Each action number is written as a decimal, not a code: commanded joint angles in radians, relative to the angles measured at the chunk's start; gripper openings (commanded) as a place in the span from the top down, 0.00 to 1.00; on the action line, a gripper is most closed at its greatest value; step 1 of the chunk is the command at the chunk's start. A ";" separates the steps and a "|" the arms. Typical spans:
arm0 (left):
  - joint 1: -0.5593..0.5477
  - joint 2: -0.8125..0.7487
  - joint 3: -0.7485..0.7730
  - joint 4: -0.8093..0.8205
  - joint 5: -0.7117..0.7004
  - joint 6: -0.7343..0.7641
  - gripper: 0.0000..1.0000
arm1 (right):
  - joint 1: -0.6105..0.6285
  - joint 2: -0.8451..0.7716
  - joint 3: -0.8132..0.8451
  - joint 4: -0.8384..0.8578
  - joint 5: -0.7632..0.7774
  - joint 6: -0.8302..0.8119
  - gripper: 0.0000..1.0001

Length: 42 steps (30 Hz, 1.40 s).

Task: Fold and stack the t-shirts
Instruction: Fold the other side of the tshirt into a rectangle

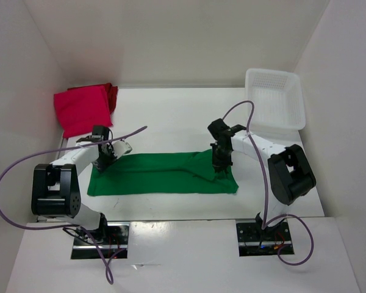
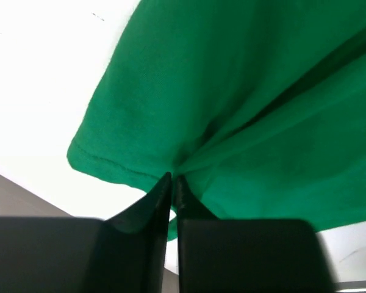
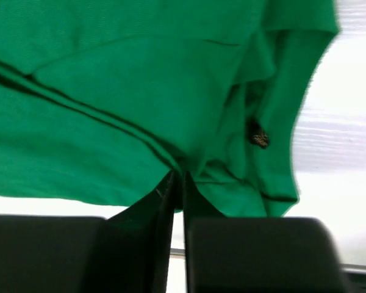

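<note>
The green t-shirt [image 1: 161, 174] lies as a long folded strip across the table's middle. My left gripper [image 1: 102, 162] is shut on its far left edge; the left wrist view shows the cloth [image 2: 244, 91] pinched and puckered at the fingertips [image 2: 165, 183]. My right gripper [image 1: 219, 166] is shut on the shirt's far right part; the right wrist view shows the cloth [image 3: 140, 91] bunched at the fingertips [image 3: 169, 182], with the neck label [image 3: 258, 138] nearby. A folded crimson t-shirt [image 1: 82, 110] lies on a dark red one [image 1: 112, 93] at the back left.
A white perforated basket [image 1: 276, 97] stands at the back right. White walls close in the table on the left, back and right. Purple cables loop from both arms.
</note>
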 commanded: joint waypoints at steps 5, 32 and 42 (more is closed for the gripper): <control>0.005 0.021 0.049 0.023 -0.019 -0.034 1.00 | -0.005 -0.035 -0.024 0.035 -0.071 -0.007 1.00; -0.041 -0.169 -0.070 0.149 -0.145 0.107 1.00 | -0.172 -0.221 0.073 -0.041 -0.141 -0.073 1.00; -0.041 -0.145 -0.173 0.120 -0.136 0.126 0.95 | -0.069 -0.249 -0.079 -0.041 -0.174 -0.018 1.00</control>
